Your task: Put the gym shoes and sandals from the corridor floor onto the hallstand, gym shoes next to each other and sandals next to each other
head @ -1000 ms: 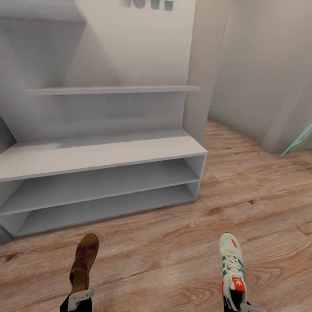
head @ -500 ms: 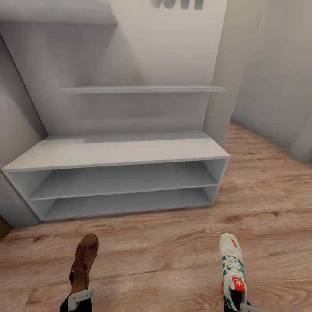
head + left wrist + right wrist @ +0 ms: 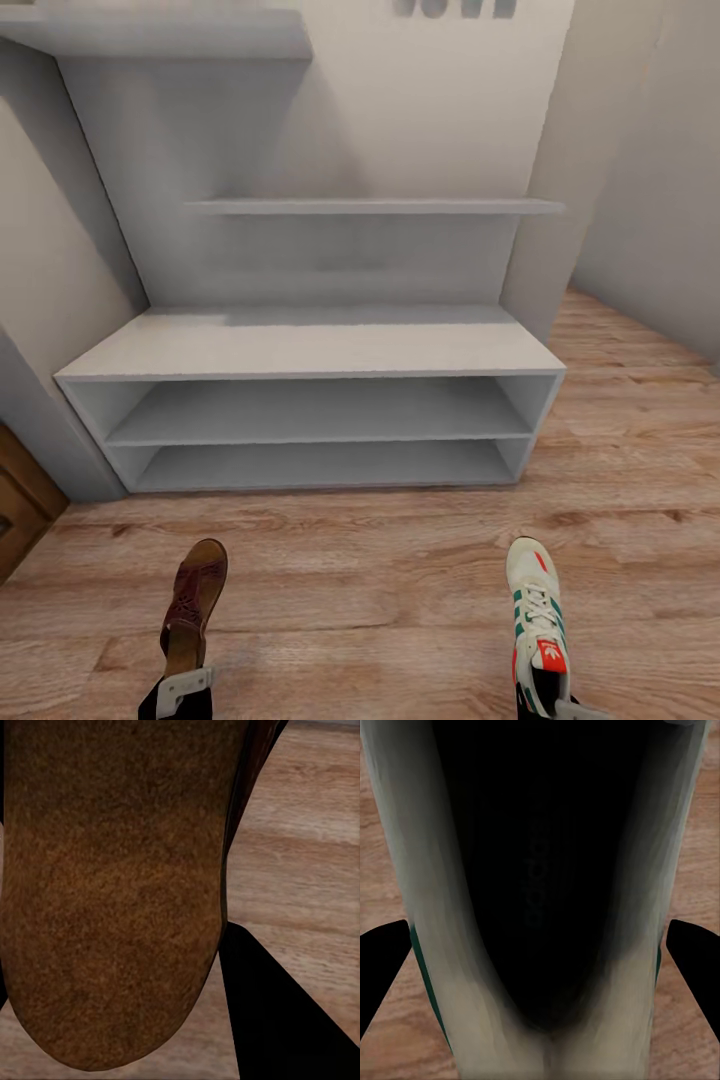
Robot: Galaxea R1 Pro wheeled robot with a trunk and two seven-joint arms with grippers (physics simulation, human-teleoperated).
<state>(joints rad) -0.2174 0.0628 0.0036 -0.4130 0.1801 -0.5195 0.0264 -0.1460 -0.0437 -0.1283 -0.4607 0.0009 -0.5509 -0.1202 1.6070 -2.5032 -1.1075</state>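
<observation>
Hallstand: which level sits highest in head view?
The short shelf at upper left, above the long shelf, bench top and both slots.

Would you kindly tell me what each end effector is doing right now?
Left end effector: closed on a sandal.
Right end effector: closed on a gym shoe.

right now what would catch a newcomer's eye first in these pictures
The wide pale-grey hallstand stands dead ahead against the wall, its shelves bare. Nearer, the left hand holds a brown sandal and the right hand a white gym shoe, toes pointing at the rack, above the wood floor.
</observation>
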